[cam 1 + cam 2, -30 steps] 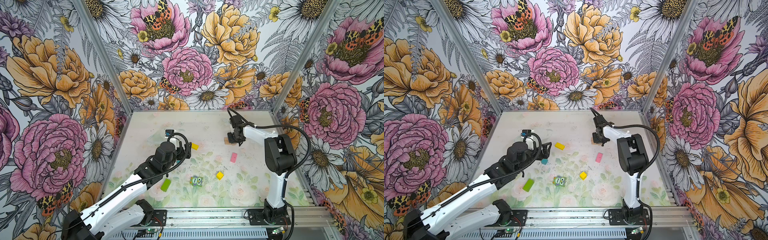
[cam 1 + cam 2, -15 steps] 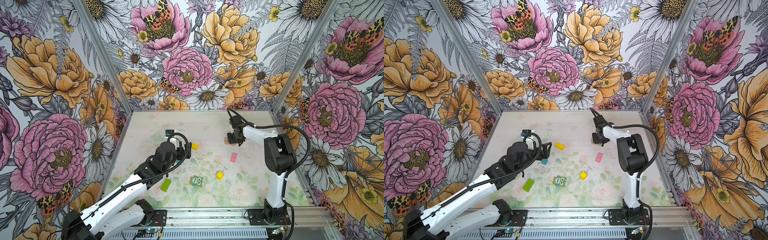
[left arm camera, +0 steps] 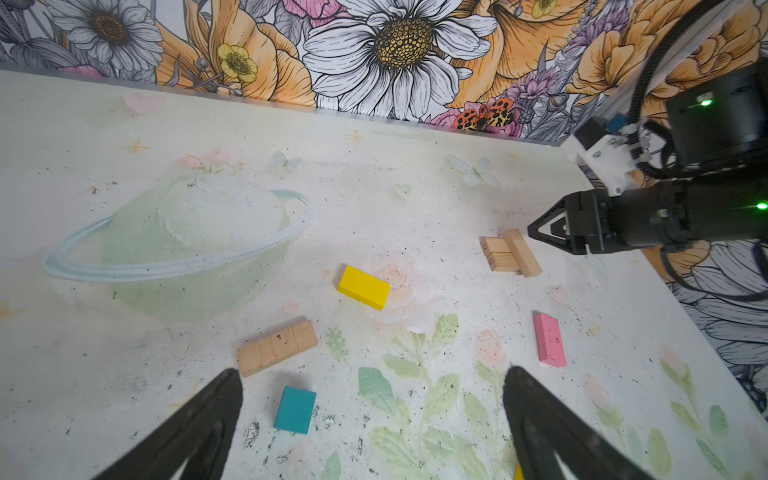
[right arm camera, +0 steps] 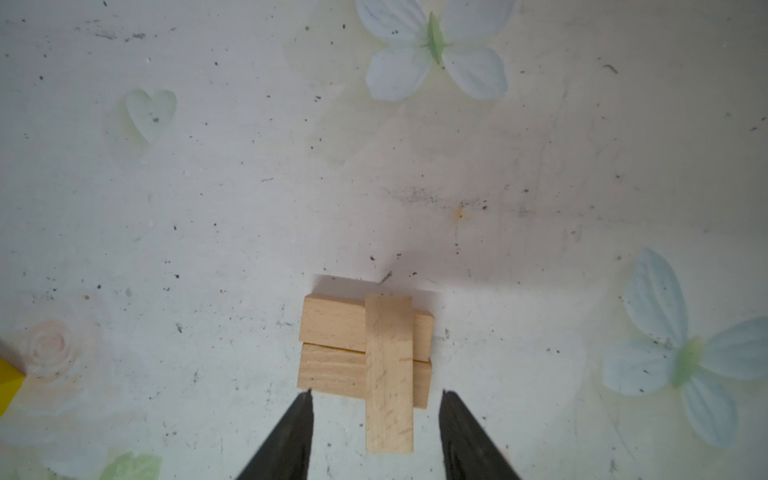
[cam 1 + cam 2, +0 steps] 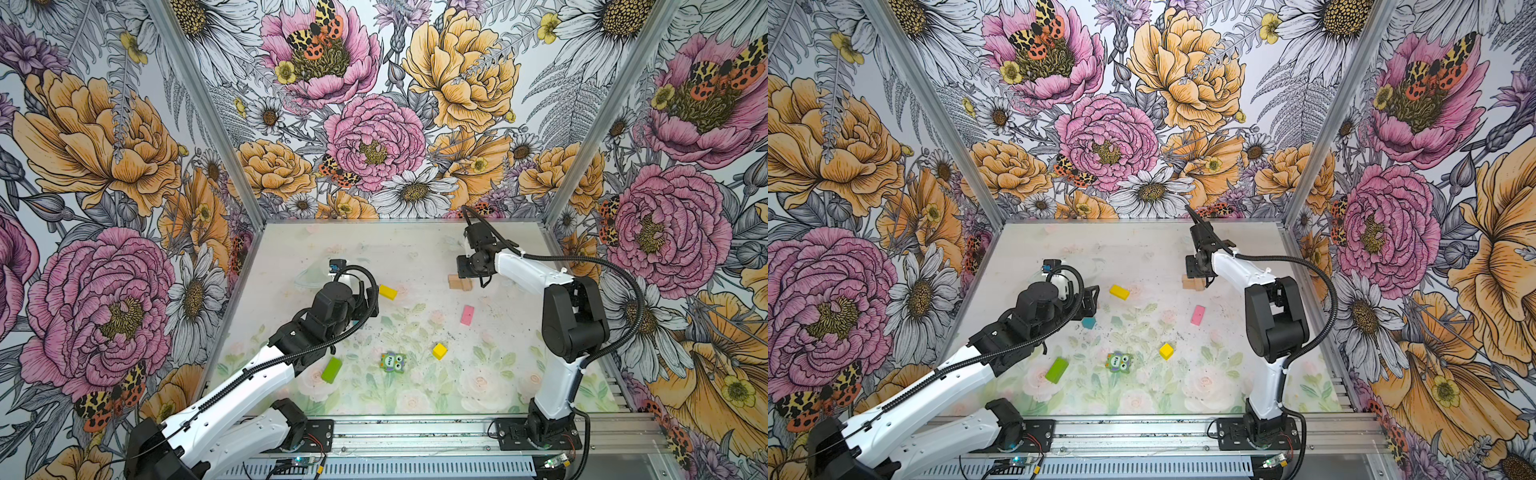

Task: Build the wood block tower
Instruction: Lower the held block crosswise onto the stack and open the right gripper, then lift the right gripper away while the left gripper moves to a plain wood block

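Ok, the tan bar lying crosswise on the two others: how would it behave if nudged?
The crosswise tan bar: plain wood with flat faces, so probably rigid and unlikely to roll. It merely rests on the two tan bars, so a sideways nudge would likely slide it. One end overhangs toward the right gripper's fingers, so pressing there might tip it.

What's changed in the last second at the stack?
The right gripper has opened and let go of the tan bar, which lies crosswise on two tan bars below, jaws clear of it on both sides. The arm has lifted up and back from the stack. The left gripper stayed wide open and still; the yellow block and pink block lie where they were.
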